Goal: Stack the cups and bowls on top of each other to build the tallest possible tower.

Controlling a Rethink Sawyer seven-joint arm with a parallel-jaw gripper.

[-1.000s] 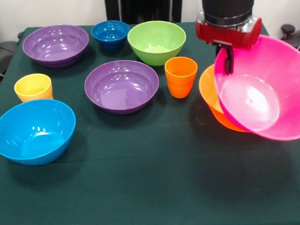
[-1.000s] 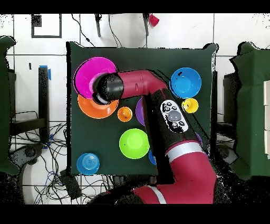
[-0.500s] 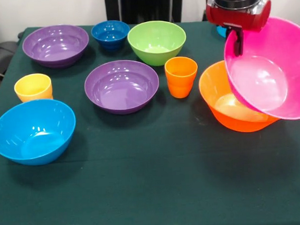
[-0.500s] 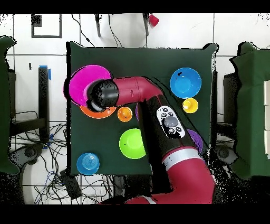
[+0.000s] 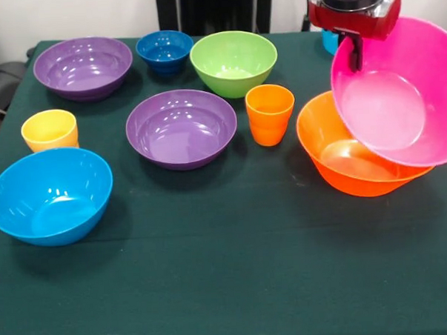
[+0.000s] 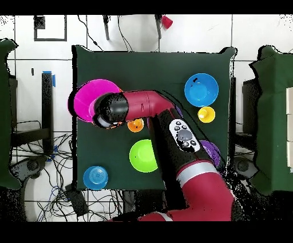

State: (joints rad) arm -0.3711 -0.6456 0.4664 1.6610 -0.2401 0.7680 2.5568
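Note:
My gripper (image 5: pixel 355 56) is shut on the near rim of the large pink bowl (image 5: pixel 398 93) and holds it tilted, above the large orange bowl (image 5: pixel 353 165) on the table's right. The orange cup (image 5: pixel 269 113) stands upright just left of the orange bowl. The yellow cup (image 5: pixel 50 129) stands at the far left. Two purple bowls (image 5: pixel 83 66) (image 5: pixel 182 127), the small dark-blue bowl (image 5: pixel 165 50), the green bowl (image 5: pixel 234 62) and the light blue bowl (image 5: pixel 49 194) sit apart on the cloth. In the overhead view the pink bowl (image 6: pixel 88 98) juts out from under the arm's wrist (image 6: pixel 110 110).
The teal bowl (image 6: pixel 95 177) sits alone at a table corner near the robot; a sliver of it (image 5: pixel 328 41) shows behind the gripper. The dark green cloth (image 5: pixel 228 278) covers the table. Chairs and cables surround the table in the overhead view.
The gripper has drawn the pink bowl back toward the robot, and it still hangs over the orange bowl. The other cups and bowls have not moved.

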